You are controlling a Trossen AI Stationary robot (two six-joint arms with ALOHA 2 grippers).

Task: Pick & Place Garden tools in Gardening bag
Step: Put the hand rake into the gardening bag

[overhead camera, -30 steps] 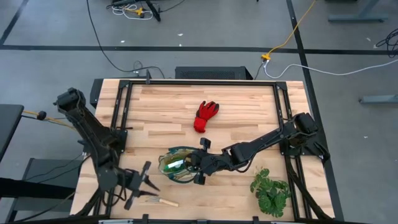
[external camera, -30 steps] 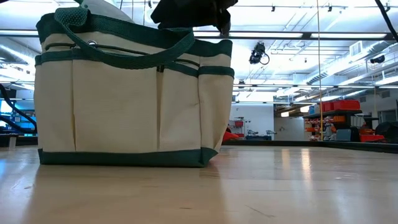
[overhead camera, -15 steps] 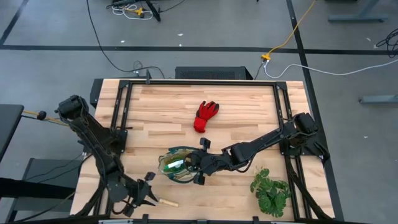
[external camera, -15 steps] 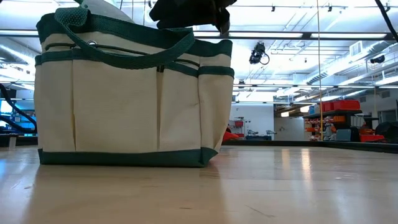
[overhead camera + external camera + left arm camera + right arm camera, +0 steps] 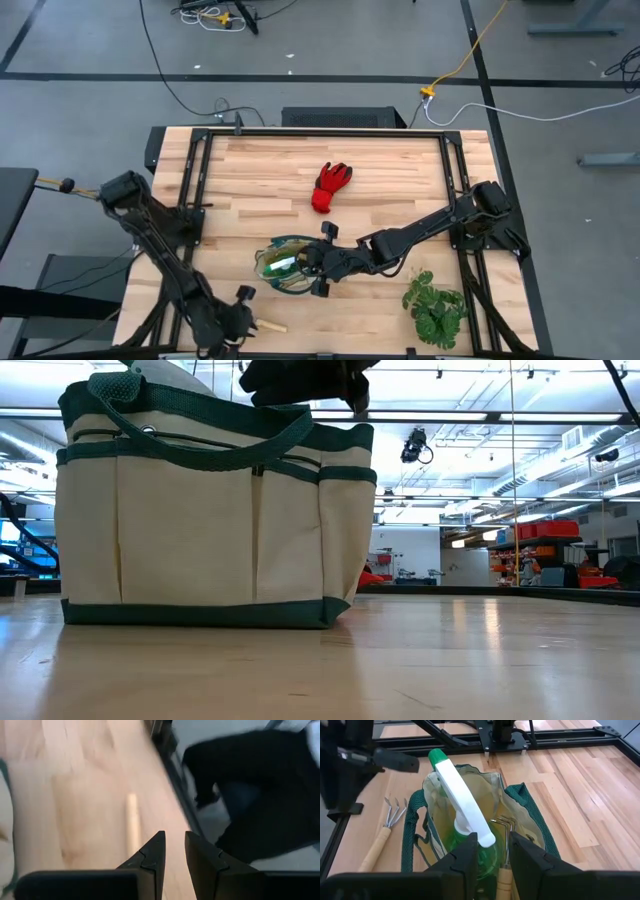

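The cream canvas gardening bag with dark green trim (image 5: 283, 266) stands near the front edge of the wooden table (image 5: 400, 170), roughly at mid-width. The right gripper (image 5: 312, 262) hangs over the bag's mouth, its fingers (image 5: 469, 855) narrowly parted and not gripping the small green spray bottle with white nozzle (image 5: 461, 822), which stands nozzle-up inside the opening beside a wooden-handled metal rake (image 5: 504, 870) already in the bag. The left gripper (image 5: 238, 318) is at the near left corner of the table, and its fingers (image 5: 152, 857) stand with only a slim gap between them, grasping nothing. The second small wooden-handled metal rake (image 5: 384, 834) lies flat on the table just in front of the bag; in the high view only the end of its handle (image 5: 268, 325) shows past the left gripper. In the left wrist view that handle (image 5: 132, 827) lies directly ahead of the fingertips, its long axis running away from the gripper in nearly the same line as the fingers. The left arm is plainly the nearer to it, while the right is over the bag. In my judgement the slim gap must widen before the fingers can straddle the handle. The red glove (image 5: 330, 186) lies well apart at mid-table, on the far side of the bag, nearer the right arm. The leafy green plant (image 5: 436, 306) sits at the near right.
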